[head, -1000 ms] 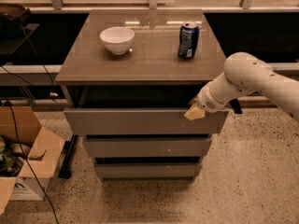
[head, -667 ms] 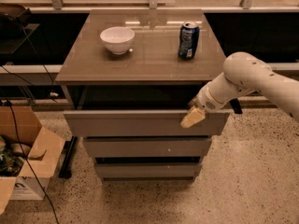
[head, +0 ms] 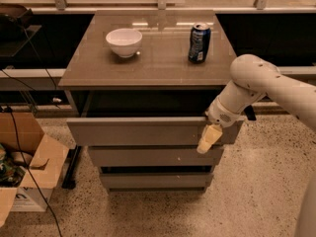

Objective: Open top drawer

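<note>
Gripper [head: 209, 138], pale yellow, at the end of a white arm [head: 256, 83] reaching in from the right. Hanging tip-down, tilted slightly to the left, over the upper edge of the top drawer [head: 143, 131] near its right end. Spread open; cannot tell whether actually touching the drawer front.

Top drawer directly behind and to the left of the gripper: plain grey front, no handle, standing out ahead of the table [head: 158, 65] edge, with the dark interior showing as a band just above and behind the gripper.

Below the gripper and to its left, the shorter middle drawer front [head: 148, 157], set further back. Under that, the lowest drawer front [head: 153, 181], further back again, with a dark gap between the two.

Above the gripper, on the table, a blue drink can [head: 199, 43], upright, near the right side. Up and well to the left of the gripper, a white bowl [head: 124, 42], apart from the can.

Far left of the gripper, on the speckled floor [head: 256, 191], an open cardboard box [head: 34, 167] with a black cable [head: 29, 174] trailing across it.
</note>
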`<state>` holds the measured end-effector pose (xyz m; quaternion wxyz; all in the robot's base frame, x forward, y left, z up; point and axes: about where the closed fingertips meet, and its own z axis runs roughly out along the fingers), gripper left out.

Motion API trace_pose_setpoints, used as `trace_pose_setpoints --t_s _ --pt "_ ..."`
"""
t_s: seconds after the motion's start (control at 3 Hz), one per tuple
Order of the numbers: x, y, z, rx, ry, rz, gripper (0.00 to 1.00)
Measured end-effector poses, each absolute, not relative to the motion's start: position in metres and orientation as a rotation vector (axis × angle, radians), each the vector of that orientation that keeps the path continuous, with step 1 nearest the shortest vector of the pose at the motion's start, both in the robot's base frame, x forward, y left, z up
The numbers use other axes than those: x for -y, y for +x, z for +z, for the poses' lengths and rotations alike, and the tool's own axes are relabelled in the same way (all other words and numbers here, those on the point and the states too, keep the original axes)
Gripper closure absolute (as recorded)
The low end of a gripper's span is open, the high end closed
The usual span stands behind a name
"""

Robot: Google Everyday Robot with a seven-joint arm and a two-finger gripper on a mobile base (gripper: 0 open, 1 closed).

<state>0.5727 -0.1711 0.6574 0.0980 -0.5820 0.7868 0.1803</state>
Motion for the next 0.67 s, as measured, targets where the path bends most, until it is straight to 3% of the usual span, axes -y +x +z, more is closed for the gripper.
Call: trace_pose_setpoints --t_s 0.67 --pt "0.1711 0.5773 0.6657 -2.329 -1.723 0.534 0.73"
